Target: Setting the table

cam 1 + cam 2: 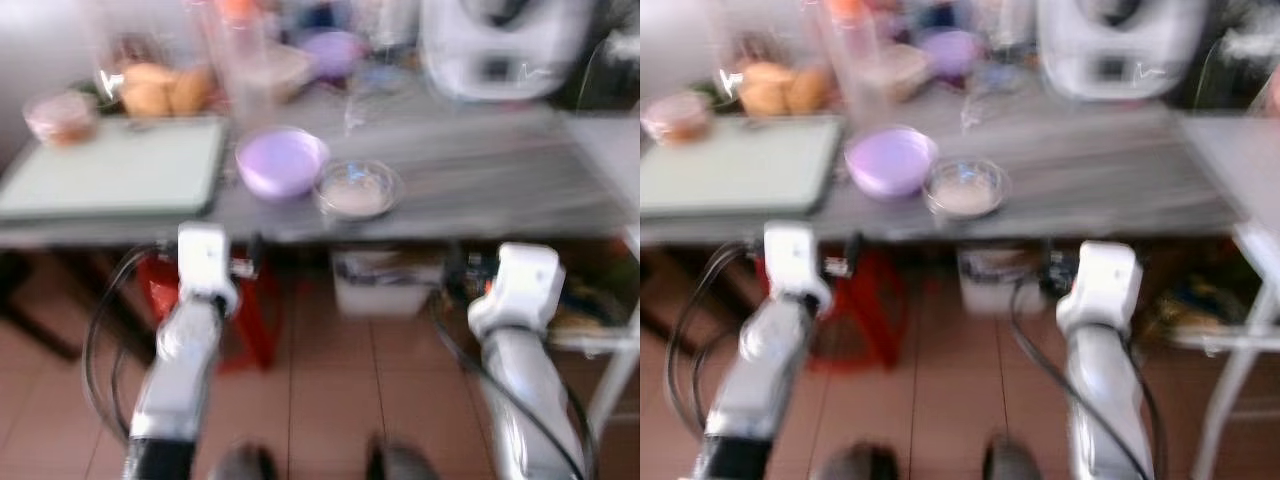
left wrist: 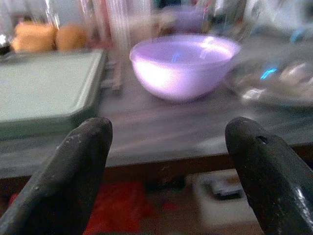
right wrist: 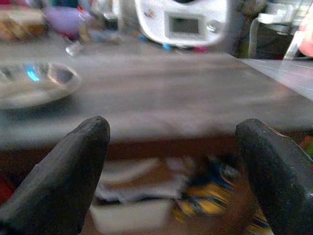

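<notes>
Views blurred. Purple bowl (image 1: 281, 163) sits near the front edge of the grey table (image 1: 480, 180), glass bowl (image 1: 356, 189) just beside it, green tray (image 1: 115, 168) on its other side. Left gripper (image 2: 166, 161) and right gripper (image 3: 171, 161) both wide apart, empty, held below the table edge.

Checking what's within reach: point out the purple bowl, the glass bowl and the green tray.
purple bowl (image 1: 281, 163), left eye view, on its inside hollow.
glass bowl (image 1: 356, 189), left eye view, on its pale contents at the middle.
green tray (image 1: 120, 165), left eye view, on its bare flat surface.
</notes>
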Motion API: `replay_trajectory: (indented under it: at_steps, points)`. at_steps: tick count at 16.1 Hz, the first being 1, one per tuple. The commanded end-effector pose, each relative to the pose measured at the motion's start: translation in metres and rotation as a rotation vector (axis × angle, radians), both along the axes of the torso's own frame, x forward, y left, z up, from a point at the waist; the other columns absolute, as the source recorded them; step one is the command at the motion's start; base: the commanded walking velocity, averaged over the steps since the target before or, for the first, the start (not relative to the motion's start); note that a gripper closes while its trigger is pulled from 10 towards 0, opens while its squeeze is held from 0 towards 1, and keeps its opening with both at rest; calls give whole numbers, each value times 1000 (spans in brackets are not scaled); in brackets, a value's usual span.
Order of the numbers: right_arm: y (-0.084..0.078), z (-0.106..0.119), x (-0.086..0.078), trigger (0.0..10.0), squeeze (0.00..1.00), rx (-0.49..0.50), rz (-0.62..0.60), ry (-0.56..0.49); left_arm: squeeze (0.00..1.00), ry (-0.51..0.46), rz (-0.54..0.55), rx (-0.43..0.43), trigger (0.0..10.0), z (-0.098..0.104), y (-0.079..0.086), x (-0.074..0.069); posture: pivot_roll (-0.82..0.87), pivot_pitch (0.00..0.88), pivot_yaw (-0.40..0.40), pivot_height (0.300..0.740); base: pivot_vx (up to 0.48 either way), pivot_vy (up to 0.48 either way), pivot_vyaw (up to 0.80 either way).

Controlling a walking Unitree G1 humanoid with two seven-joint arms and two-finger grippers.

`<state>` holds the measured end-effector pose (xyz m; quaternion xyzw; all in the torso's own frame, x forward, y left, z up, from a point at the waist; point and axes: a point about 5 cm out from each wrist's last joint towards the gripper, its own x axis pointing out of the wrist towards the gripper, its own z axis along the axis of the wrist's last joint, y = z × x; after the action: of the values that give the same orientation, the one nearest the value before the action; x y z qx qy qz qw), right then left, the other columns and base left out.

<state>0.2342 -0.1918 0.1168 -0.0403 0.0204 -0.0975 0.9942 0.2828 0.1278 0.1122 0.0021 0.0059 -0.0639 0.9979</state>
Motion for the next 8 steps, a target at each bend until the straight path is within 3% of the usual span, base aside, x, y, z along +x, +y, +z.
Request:
replay_trajectory:
  at_steps: [1,3,8]
  points:
    - [6,8,7,10000,0,1,36,-30,0,23,15,11,10000,-5,5,-3,-106,0,63,740,-345,0,-800]
    - [5,8,7,10000,0,-15,30,-31,0,22,16,13,10000,-5,5,-4,-104,0,60,740,-341,0,-250]
    - [-2,4,12,10000,0,-23,-10,-13,0,-20,-12,0,10000,-2,4,-7,-100,0,56,740,0,0,0]
